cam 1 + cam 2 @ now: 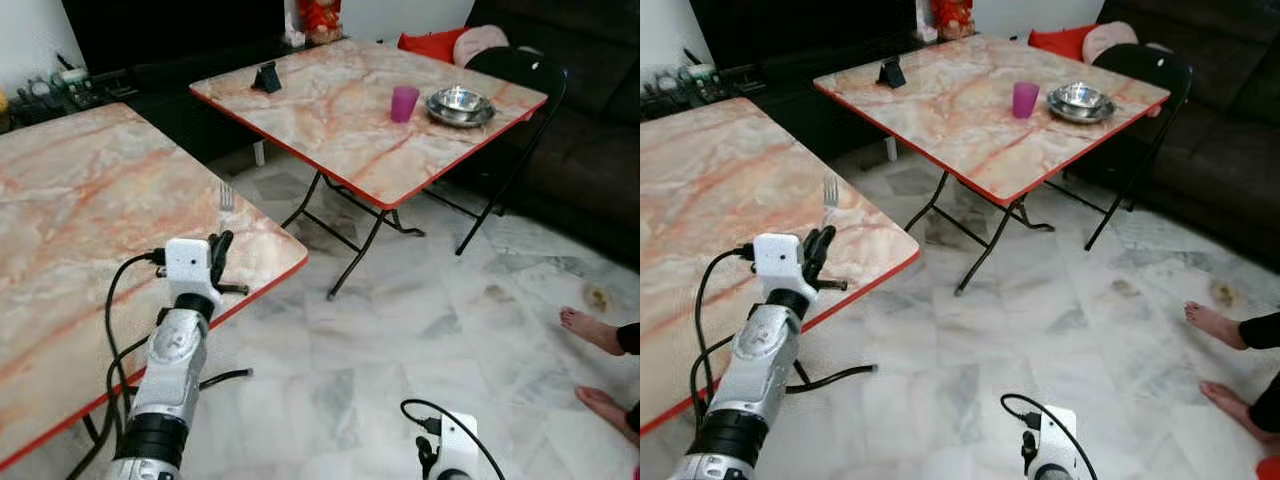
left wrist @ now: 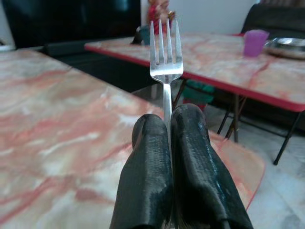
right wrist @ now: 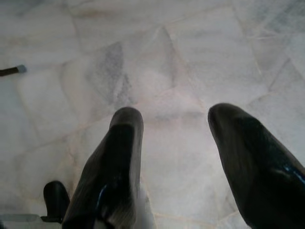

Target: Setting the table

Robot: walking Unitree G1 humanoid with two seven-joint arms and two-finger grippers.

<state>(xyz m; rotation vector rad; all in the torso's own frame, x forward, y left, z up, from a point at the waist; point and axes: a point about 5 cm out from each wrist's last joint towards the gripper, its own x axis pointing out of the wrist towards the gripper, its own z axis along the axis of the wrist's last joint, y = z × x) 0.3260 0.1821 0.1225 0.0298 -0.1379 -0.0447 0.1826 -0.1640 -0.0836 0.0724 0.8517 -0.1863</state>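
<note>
Left eye view: left gripper (image 1: 222,250) sat over the near corner of the near desk (image 1: 80,230), jaws clamped on a fork (image 1: 226,197) held about level, tines forward, just beyond the jaws. Beyond the jaws, well apart across a gap of marble floor (image 1: 400,330), was the far desk (image 1: 340,110) carrying a purple cup (image 1: 404,103), a steel bowl (image 1: 460,106) just beside the cup, and a small dark stand (image 1: 266,77) near its far edge. A folding chair (image 1: 520,80) stood behind that desk, with a dark sofa (image 1: 590,130) past it. A person's bare feet (image 1: 595,330) were on the floor off to the right. Right arm hung low at the bottom edge, idle. Right eye view: same layout; fork handle was pinched between the left jaws, tines above the desk corner, cup and bowl ahead of the jaws on the far desk. Left wrist view: both black fingers (image 2: 150,171) were pressed together on the fork handle, tines pointing straight away from the jaws; purple cup and bowl edge sat far ahead on the other desk. Right wrist view: right gripper (image 3: 174,143) pointed down at the marble floor, jaws spread apart, nothing between them.
</note>
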